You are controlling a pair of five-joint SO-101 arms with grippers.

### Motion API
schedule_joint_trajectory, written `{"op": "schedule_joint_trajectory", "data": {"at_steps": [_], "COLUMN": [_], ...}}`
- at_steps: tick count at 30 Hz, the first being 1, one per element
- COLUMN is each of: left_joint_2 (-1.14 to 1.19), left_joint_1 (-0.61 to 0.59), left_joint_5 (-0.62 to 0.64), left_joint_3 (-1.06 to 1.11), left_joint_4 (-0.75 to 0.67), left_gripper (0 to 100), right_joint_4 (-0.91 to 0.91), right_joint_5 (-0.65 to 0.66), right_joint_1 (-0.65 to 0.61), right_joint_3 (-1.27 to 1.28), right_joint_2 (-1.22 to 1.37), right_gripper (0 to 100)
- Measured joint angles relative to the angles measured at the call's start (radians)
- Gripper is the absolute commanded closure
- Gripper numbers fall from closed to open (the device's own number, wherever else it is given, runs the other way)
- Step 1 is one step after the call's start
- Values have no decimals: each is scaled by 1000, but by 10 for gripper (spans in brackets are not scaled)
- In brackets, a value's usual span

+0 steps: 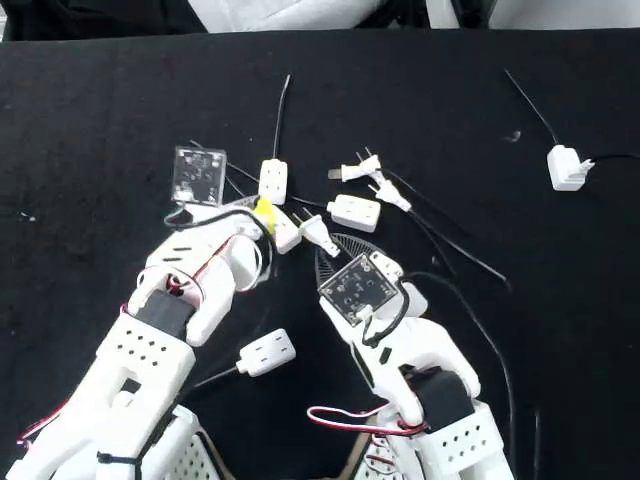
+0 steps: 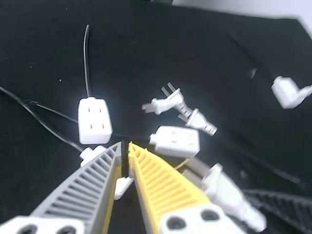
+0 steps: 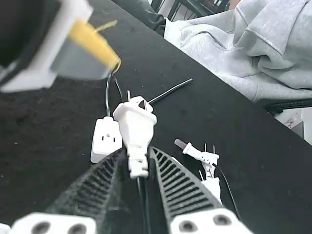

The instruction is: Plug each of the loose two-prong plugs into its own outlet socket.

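The ribbed black right claw (image 3: 138,152) is clamped on a glossy white two-prong plug (image 3: 135,124). The left claw (image 2: 124,146), ribbed grey and yellow, is drawn nearly together near a boxy white outlet socket (image 2: 94,121) on the matte black worktop (image 2: 39,58).

The right gripper (image 3: 138,152) clamps a white plug (image 3: 135,127), seemingly beside a socket (image 3: 106,140).
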Motion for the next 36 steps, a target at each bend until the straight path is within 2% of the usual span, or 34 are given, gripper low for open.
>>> {"op": "schedule_joint_trajectory", "data": {"at_steps": [6,13,16,24,30,36], "left_joint_2": [0,2,12,199,192,95], "left_joint_1": [-2,118,133,129,129,129], "left_joint_5": [12,-127,-152,-150,-160,-160], "left_joint_3": [-43,-44,-44,-49,-51,-34], "left_joint_4": [-63,-74,-74,-133,-130,-57], "left_gripper": [970,970,970,970,970,970], "right_joint_4": [0,0,0,0,0,0], "right_joint_5": [0,0,0,2,2,2], "right_joint_1": [-2,0,0,0,-2,-2], "right_joint_3": [11,11,11,11,14,14], "right_joint_2": [0,0,0,0,0,-6], "right_gripper": [988,988,988,988,988,988]}}
